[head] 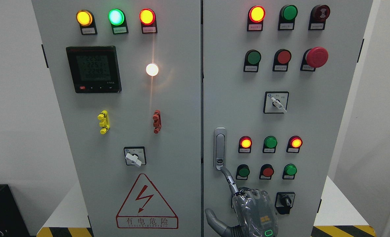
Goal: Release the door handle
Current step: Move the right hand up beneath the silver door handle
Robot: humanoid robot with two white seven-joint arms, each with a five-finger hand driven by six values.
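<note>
The silver door handle (220,148) stands upright on the left edge of the right cabinet door (313,125), flush with the panel. My right hand (247,210) comes up from the bottom edge below it, its back towards the camera. Its index finger (228,179) is stretched up and its tip touches the handle's lower end by the lock. The thumb (214,222) is spread out to the left. The hand does not grip the handle. The other fingers are hidden behind the hand. My left arm is out of view.
Both grey cabinet doors are shut along the centre seam (202,115). Lamps and buttons (270,142) and a black rotary switch (285,200) sit right of the hand. The left door carries a meter (93,69), a selector switch (134,157) and a hazard triangle (146,204).
</note>
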